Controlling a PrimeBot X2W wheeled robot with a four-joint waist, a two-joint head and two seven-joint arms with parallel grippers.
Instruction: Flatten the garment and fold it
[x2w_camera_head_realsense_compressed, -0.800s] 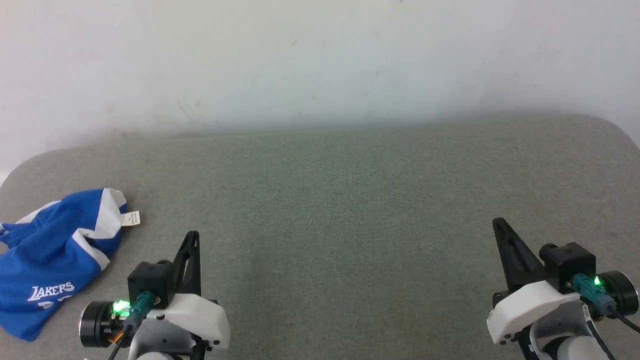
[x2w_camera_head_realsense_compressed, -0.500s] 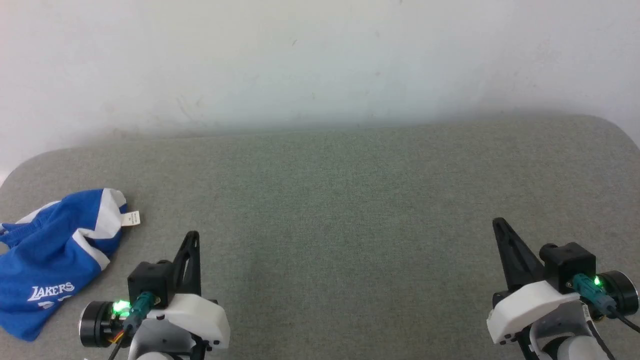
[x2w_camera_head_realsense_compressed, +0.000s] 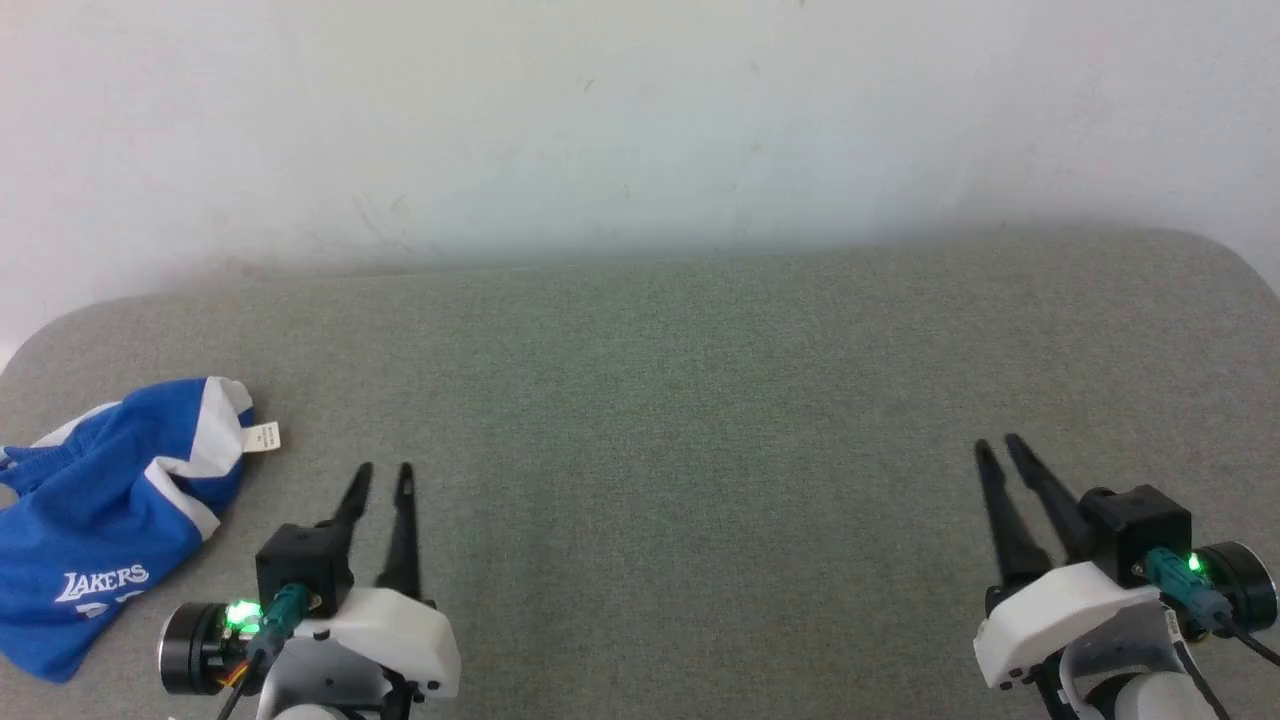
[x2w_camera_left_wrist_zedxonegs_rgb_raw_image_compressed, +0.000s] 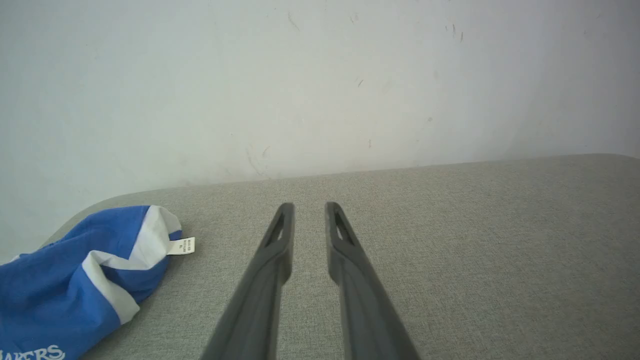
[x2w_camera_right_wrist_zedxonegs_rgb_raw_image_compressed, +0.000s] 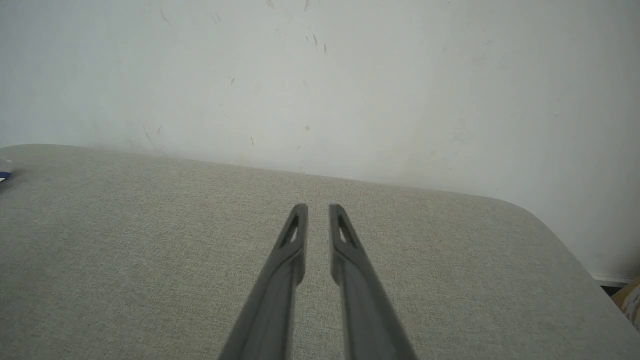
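The garment (x2w_camera_head_realsense_compressed: 100, 510), royal-blue shorts with white panels and white "LAKERS" lettering, lies crumpled at the far left of the grey table, partly cut off by the picture's edge. Its small white tag (x2w_camera_head_realsense_compressed: 263, 436) sticks out to the right. The left wrist view has the garment (x2w_camera_left_wrist_zedxonegs_rgb_raw_image_compressed: 75, 280) at lower left, with the tag (x2w_camera_left_wrist_zedxonegs_rgb_raw_image_compressed: 182, 245) beside it. My left gripper (x2w_camera_head_realsense_compressed: 383, 468) is just right of the garment, apart from it, fingers parted a little and empty; the gap also shows at the left gripper (x2w_camera_left_wrist_zedxonegs_rgb_raw_image_compressed: 309, 206). My right gripper (x2w_camera_head_realsense_compressed: 998, 442) hovers far right, slightly open and empty, as at the right gripper (x2w_camera_right_wrist_zedxonegs_rgb_raw_image_compressed: 317, 206).
The grey fabric-covered table (x2w_camera_head_realsense_compressed: 650, 400) spreads wide between the two grippers. A pale scuffed wall (x2w_camera_head_realsense_compressed: 640, 120) rises right behind its far edge. The table's rounded right corner (x2w_camera_right_wrist_zedxonegs_rgb_raw_image_compressed: 545, 225) drops off towards the floor.
Both grippers have parted their fingers a little; earlier each pair was pressed together. The arms and the garment have stayed in place.
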